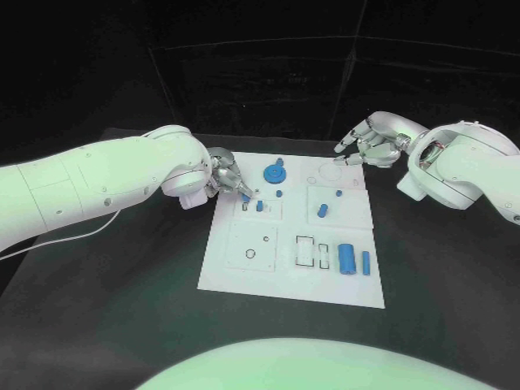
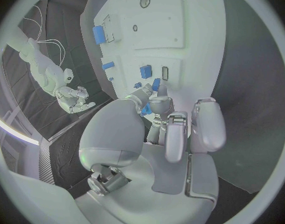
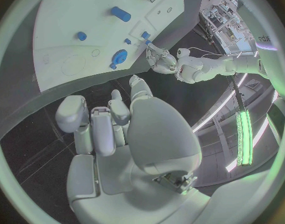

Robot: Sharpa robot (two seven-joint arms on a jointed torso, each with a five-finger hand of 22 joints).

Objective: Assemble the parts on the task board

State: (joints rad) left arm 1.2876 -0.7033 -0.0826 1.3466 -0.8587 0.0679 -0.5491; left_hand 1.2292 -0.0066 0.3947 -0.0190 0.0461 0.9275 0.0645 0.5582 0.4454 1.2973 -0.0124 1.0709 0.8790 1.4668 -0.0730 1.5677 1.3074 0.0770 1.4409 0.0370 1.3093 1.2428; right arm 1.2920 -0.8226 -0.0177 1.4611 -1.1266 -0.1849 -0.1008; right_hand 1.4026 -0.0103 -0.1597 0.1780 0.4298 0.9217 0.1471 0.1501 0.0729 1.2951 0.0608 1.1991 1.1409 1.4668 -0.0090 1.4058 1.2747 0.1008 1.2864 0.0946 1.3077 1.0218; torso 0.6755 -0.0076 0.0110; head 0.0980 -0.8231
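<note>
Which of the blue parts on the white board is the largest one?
The blue cylinder at the board's near right. It is long and thick; the other blue parts are a flat round disc, narrow bars or small pegs.

White task board (image 1: 243, 268) flat mid-table, blue parts: round gear (image 1: 275, 173) at far end, cylinder (image 1: 347, 258) lying at near right.

— How is the task board (image 1: 243, 268) looking?
— It is showing as smooth white plastic, matt. The parts (image 1: 347, 259) are reading as smooth blue plastic.
— And the table (image 1: 119, 309)?
— It is appearing black and matt. The left hand (image 1: 224, 176) and right hand (image 1: 371, 146) are gleaming like silver metal, the arms' white shells looking glossy.
</note>
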